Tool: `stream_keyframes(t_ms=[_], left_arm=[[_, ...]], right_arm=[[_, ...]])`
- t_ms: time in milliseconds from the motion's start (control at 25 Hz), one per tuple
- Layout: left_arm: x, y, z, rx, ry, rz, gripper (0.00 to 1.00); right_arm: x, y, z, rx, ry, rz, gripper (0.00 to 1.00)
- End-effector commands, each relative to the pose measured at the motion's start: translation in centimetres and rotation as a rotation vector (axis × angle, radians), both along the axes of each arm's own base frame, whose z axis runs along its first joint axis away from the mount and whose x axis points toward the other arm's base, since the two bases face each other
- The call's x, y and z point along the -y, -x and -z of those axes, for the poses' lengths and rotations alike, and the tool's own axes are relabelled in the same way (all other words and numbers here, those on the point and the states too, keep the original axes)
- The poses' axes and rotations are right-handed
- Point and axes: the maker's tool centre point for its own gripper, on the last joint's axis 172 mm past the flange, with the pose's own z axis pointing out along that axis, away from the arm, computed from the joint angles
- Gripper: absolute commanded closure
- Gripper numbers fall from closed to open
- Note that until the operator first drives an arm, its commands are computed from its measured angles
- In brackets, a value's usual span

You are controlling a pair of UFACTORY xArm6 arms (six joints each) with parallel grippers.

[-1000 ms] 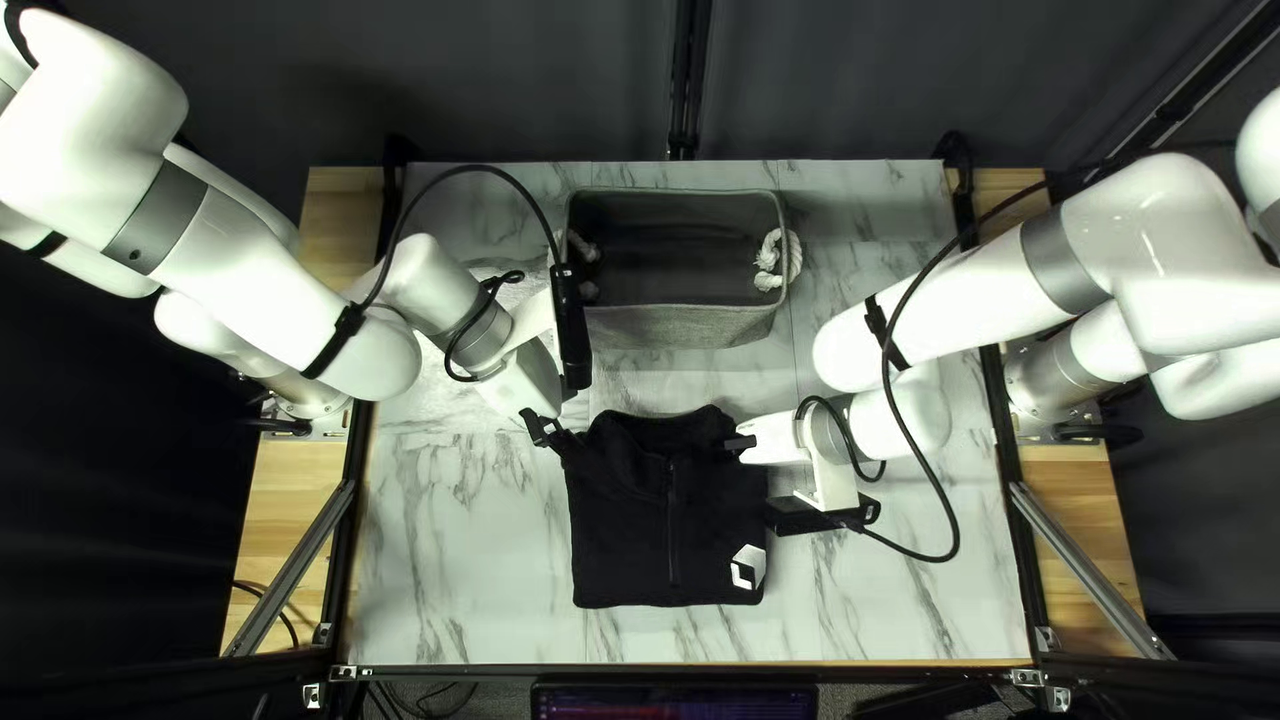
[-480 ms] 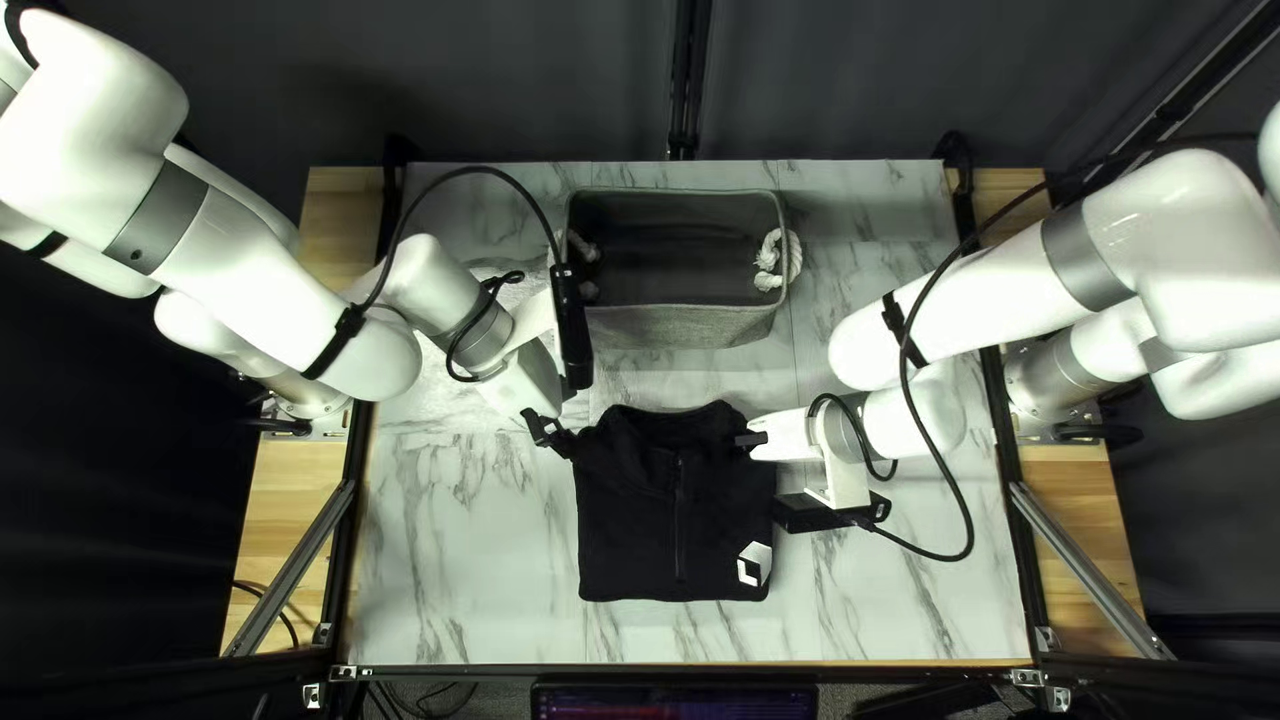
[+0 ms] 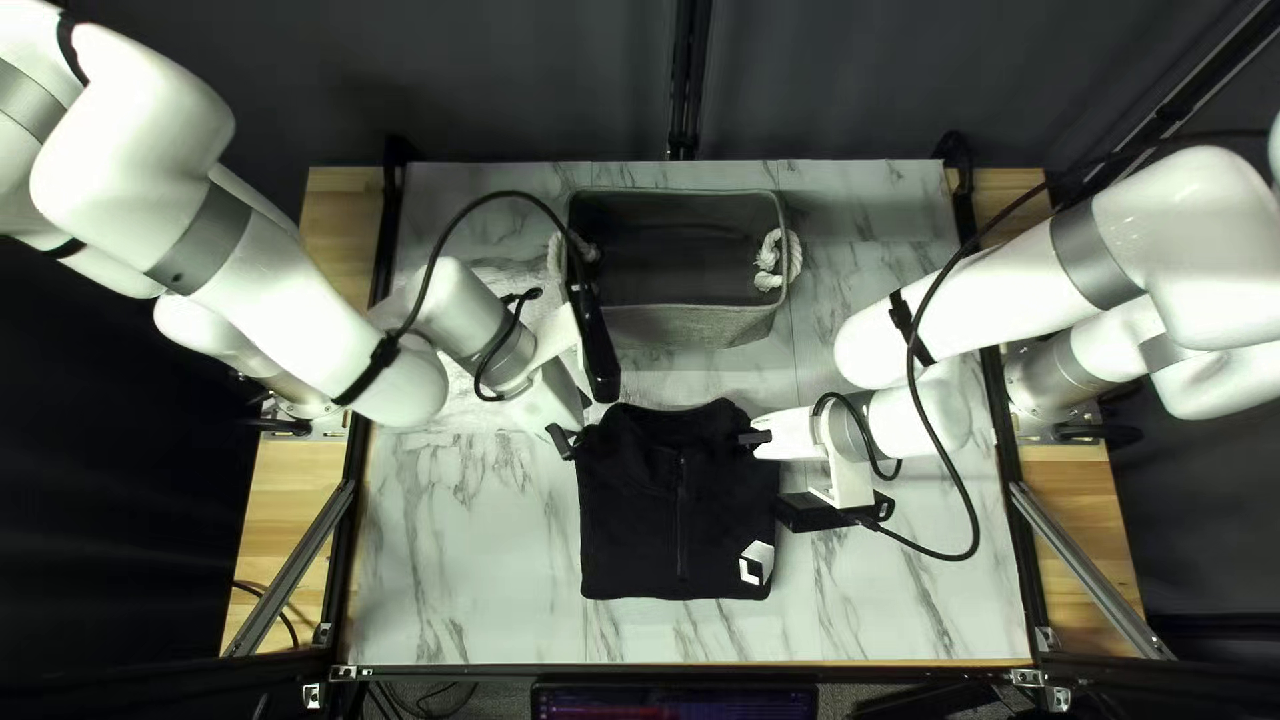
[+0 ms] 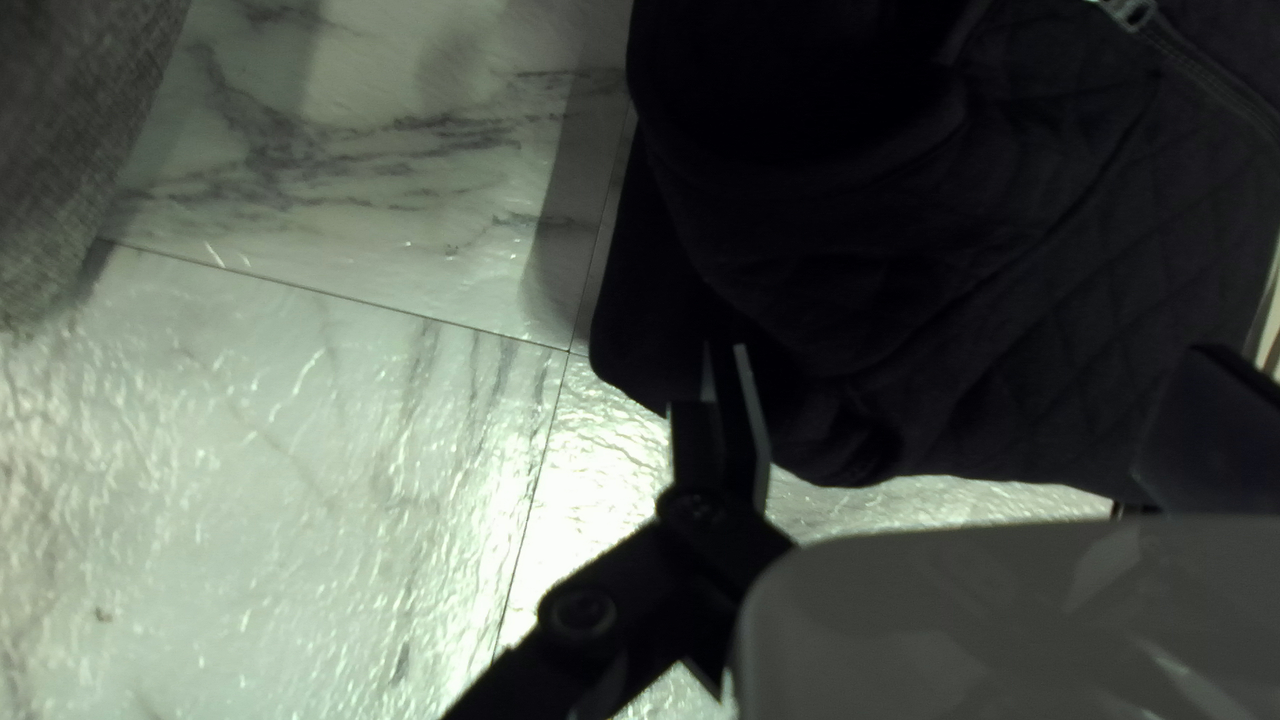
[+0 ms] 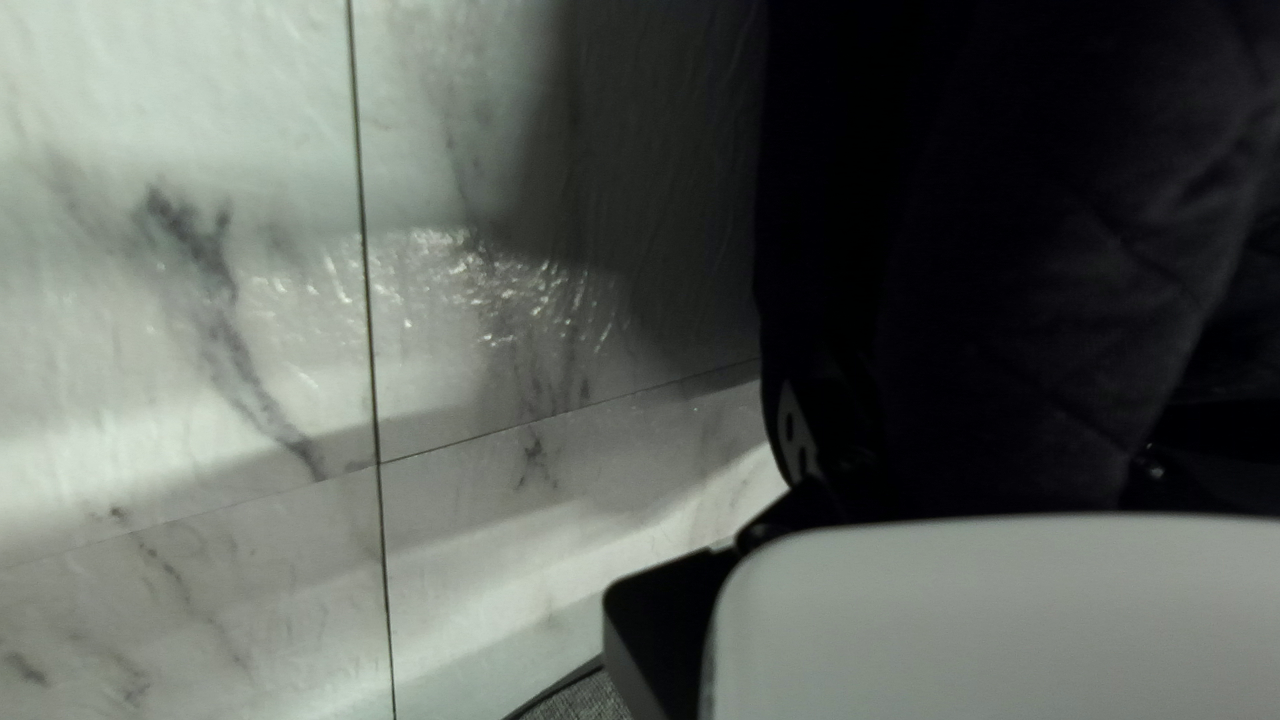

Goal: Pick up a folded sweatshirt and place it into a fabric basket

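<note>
I'm holding my left hand (image 3: 574, 427) spread at the sweatshirt (image 3: 634, 520); whether my right hand (image 3: 756, 439) is gripping, I can't tell.

A narrow gap separates the basket (image 3: 683, 328) from the sweatshirt (image 3: 630, 523)

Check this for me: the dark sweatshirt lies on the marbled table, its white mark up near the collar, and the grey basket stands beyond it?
Not quite: in the top left view, the white mark is near the edge opposite the collar. The dark sweatshirt does lie on the marbled table, with the grey basket beyond it.
</note>
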Motion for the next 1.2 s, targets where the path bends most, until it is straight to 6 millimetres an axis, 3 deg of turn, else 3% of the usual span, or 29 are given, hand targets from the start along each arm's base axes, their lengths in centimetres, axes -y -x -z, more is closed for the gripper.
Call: stream_keyframes(t_ms=[40, 320, 520, 1200], left_arm=[[0.2, -0.1, 1.6, -0.007, 0.000, -0.031, 0.00], [0.0, -0.7, 3.3, -0.020, 0.006, -0.037, 0.00], [0.7, -2.0, 2.6, -0.032, -0.003, -0.028, 0.00], [0.0, -1.9, 5.5, -0.037, -0.051, 0.004, 0.00]], right_arm=[[0.0, 0.1, -0.1, 0.001, 0.000, 0.001, 1.00], [0.0, 0.1, 0.1, -0.001, 0.000, 0.001, 1.00], [0.2, 0.0, 0.3, -0.003, -0.001, 0.003, 1.00], [0.3, 0.2, 0.3, -0.002, 0.000, 0.007, 1.00]])
